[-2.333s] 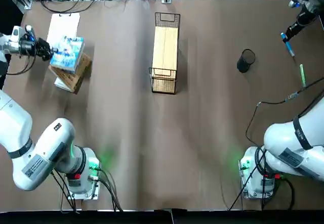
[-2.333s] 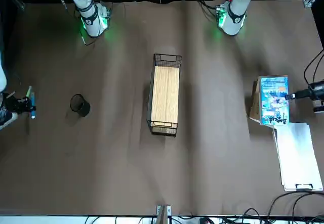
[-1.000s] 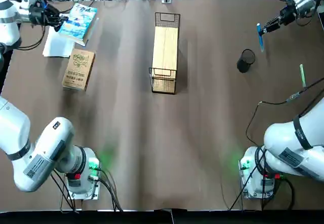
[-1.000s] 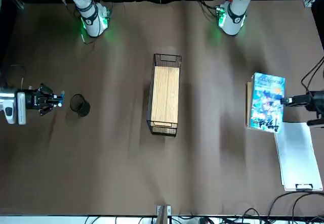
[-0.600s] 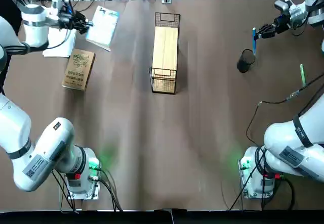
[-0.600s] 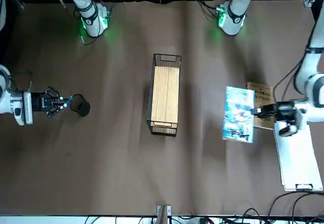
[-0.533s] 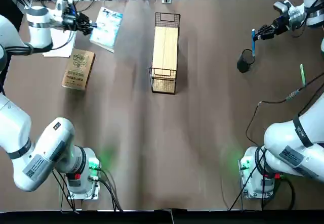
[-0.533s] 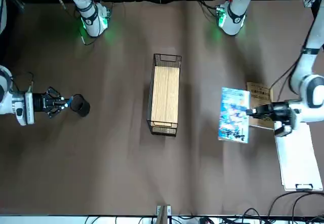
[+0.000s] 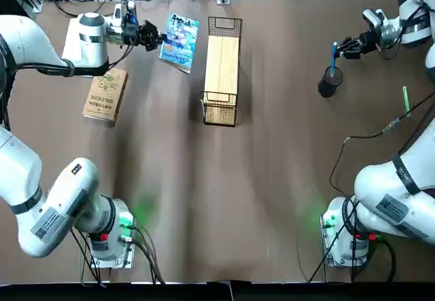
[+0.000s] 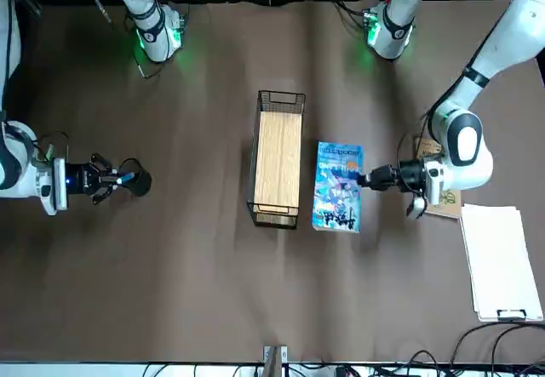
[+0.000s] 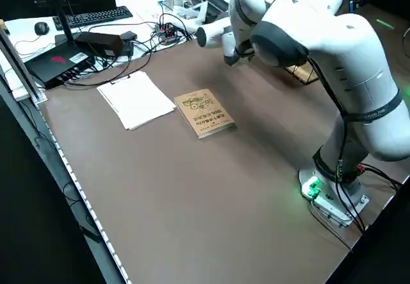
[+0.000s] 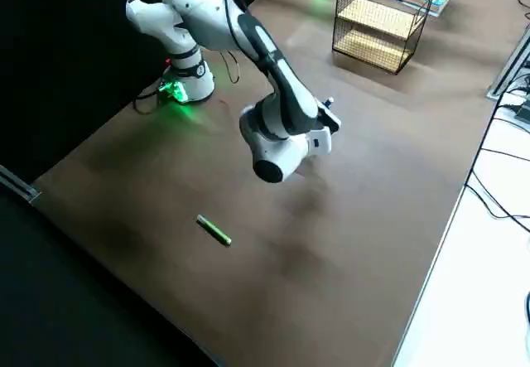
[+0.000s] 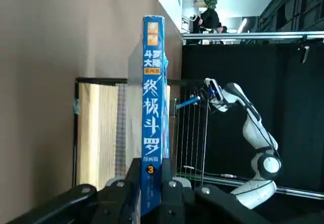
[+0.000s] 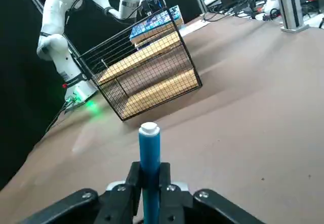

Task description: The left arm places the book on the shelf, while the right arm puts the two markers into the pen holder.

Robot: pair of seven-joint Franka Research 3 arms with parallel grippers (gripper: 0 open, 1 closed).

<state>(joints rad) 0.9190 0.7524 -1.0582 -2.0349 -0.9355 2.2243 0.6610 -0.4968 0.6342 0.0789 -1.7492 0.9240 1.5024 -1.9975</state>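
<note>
Top view: left gripper [image 9: 162,37] pinching paperback [image 9: 179,41], upper left; right gripper [image 9: 338,51] clamping blue marker [image 9: 333,59], upper right.

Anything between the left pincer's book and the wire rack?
Nothing visible blocks the light-blue paperback in the left pincer; just bare tabletop before the black wire-mesh rack. The rack's own raised wire rim may need clearing.

The rack [image 12: 380,32] is matt black metal wire mesh, its boards [image 10: 278,160] smooth pale wood with visible grain. The illustrated book [image 10: 337,186] has a smooth, slightly glossy paper cover; the tan book [image 11: 205,112] looks matt. The blue marker [image 14: 150,163] is smooth plastic. The tabletop [image 9: 285,179] looks matt, brown and softly rippled.
</note>
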